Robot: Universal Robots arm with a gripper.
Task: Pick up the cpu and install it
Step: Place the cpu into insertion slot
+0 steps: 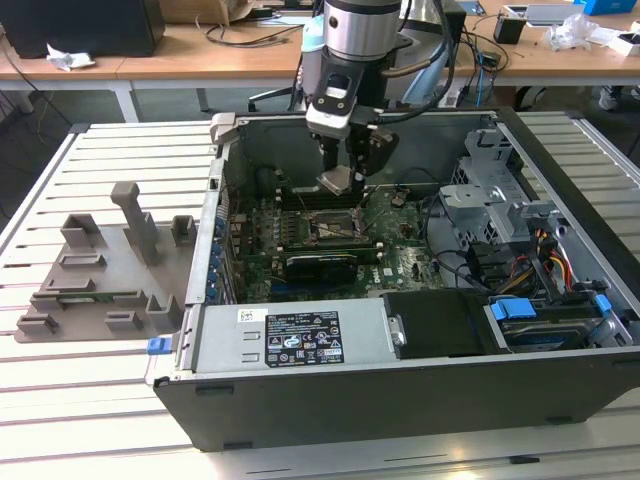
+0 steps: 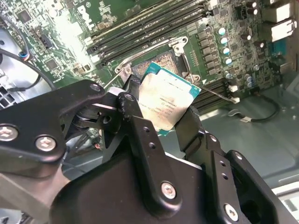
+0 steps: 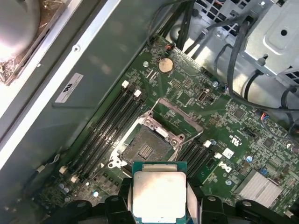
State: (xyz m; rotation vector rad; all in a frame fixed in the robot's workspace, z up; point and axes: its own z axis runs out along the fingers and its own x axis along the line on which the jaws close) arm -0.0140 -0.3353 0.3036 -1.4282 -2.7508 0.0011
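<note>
1. The cpu [image 3: 159,195], silvery plate up, sits pinched by two opposite edges in the gripper [image 2: 161,106], whose fingers are clamped onto it. It hangs in the air above the open socket [image 3: 147,144], apart from it.
2. Your step in hand looks like the carry toward that socket. To do it well, hold the chip flat, square its edges to the metal frame, and match its corners before any contact. The bare contact field probably forgives no sliding and no skewed drop.
3. Memory slots [image 3: 105,128] flank the socket on both sides, so you have little room for the fingers to stray.
4. In the exterior view, your arm [image 1: 352,30] stands nearly vertical over the open computer case [image 1: 420,400], with the wrist pointed down at the motherboard [image 1: 400,255].
</note>
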